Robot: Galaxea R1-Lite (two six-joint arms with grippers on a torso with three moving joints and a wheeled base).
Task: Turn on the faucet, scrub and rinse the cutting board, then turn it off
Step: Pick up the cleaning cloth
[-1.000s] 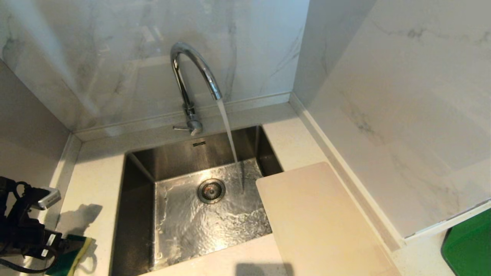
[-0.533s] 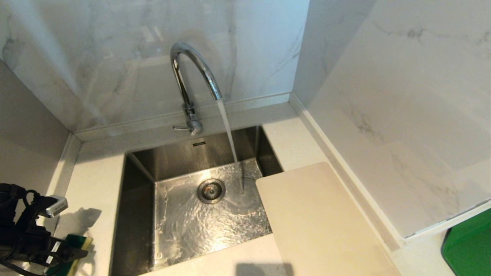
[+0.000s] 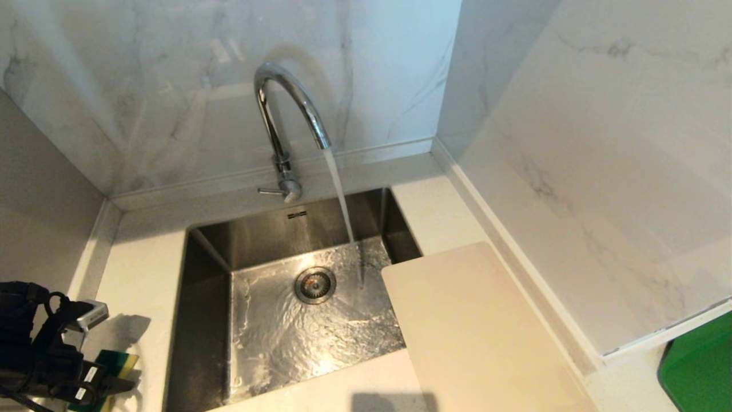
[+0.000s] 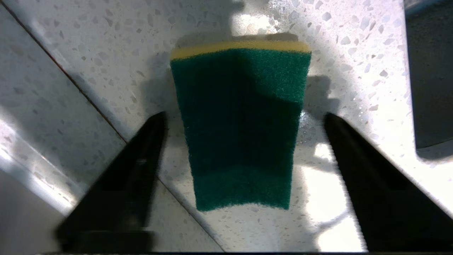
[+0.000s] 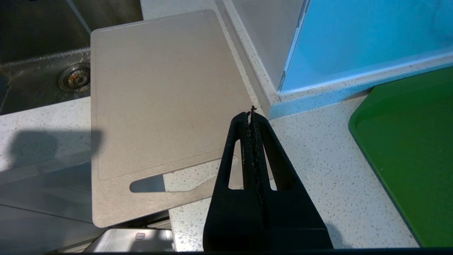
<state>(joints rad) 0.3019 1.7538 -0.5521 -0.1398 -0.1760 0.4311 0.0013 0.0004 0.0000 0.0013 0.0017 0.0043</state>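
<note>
Lower left of head view: left gripper (image 4: pixel 244 117) wide open around soft, light sponge (image 4: pixel 240 127), holding nothing; best pinched across long sides.

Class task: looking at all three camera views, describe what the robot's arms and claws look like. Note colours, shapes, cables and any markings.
The left claw has two matt black, wedge-shaped fingers tapering to narrow tips. In the head view its arm is black and bulky, with looping black cables, a small silver-grey box on top and small white labels. The right claw is the same black plastic, each finger pierced by an elongated slot, with rough, ragged inner edges.
</note>
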